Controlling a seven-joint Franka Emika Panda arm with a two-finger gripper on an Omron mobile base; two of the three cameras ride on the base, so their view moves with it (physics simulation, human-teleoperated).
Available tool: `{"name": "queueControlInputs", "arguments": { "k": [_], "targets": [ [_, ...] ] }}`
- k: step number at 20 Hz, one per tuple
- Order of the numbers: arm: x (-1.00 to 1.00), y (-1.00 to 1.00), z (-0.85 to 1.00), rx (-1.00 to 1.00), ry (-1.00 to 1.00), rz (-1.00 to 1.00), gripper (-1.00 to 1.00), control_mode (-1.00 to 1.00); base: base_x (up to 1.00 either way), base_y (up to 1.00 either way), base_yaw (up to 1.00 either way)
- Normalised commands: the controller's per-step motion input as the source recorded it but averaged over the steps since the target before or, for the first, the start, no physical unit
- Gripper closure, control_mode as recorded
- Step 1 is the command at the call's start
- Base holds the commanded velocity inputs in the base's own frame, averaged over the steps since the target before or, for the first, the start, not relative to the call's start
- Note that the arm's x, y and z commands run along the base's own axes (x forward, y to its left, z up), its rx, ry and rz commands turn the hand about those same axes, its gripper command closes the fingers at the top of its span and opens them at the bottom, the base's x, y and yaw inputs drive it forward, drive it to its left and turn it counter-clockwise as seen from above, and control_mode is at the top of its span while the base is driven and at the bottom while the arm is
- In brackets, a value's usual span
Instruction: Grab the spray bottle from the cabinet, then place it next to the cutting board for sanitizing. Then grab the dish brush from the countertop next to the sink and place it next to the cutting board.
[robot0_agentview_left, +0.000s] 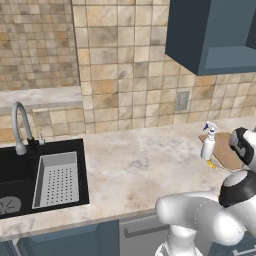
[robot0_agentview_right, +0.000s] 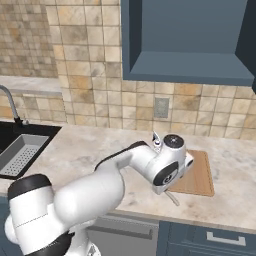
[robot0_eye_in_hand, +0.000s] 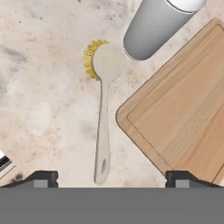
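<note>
1. We saw the brush (robot0_eye_in_hand: 103, 118) lying flat on the table (robot0_eye_in_hand: 39, 100), apart from the tool (robot0_eye_in_hand: 109, 179), whose tips stood wide apart at either side of the handle's end with nothing between them.
2. In the hand view the brush's head, fringed with yellow bristles, lay just beside the base of the bottle (robot0_eye_in_hand: 153, 26), and its handle ran alongside the rounded corner of the board (robot0_eye_in_hand: 183, 113), near but not touching it.
3. We saw the bottle (robot0_agentview_left: 208, 142) standing upright on the table at the board's (robot0_agentview_left: 226, 150) left edge in the left base view; whether it touched the board we could not tell.
4. In the right base view the arm's wrist hung over the board (robot0_agentview_right: 200, 177), hiding most of the bottle (robot0_agentview_right: 156, 141), and the brush handle (robot0_agentview_right: 173, 198) showed just under it.
5. The cabinet (robot0_agentview_right: 190, 40) hung open above the board.
6. The sink (robot0_agentview_left: 15, 175), with its grey tray (robot0_agentview_left: 57, 179) and tap (robot0_agentview_left: 19, 127), lay well apart to the left.
</note>
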Motion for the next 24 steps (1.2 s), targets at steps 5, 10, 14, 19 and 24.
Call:
{"name": "queueControlInputs", "arguments": {
  "k": [5, 10, 14, 19, 24],
  "targets": [
    [-0.47, 0.36, 0.94, -0.03, -0.13, 0.00, -1.00, -1.00, 0.00, 0.00, 0.00],
    [-0.58, 0.65, 1.00, -0.07, -0.26, -0.01, -1.00, -1.00, 0.00, 0.00, 0.00],
    [-0.35, 0.96, 1.00, -0.04, -0.22, -0.05, -1.00, -1.00, 0.00, 0.00, 0.00],
    [-0.05, 1.00, 0.92, -0.02, -0.04, -0.09, -1.00, -1.00, 0.00, 0.00, 0.00],
    [-0.24, 0.92, 0.96, 0.00, -0.01, -0.07, -1.00, -1.00, 0.00, 0.00, 0.00]
  ]
}}
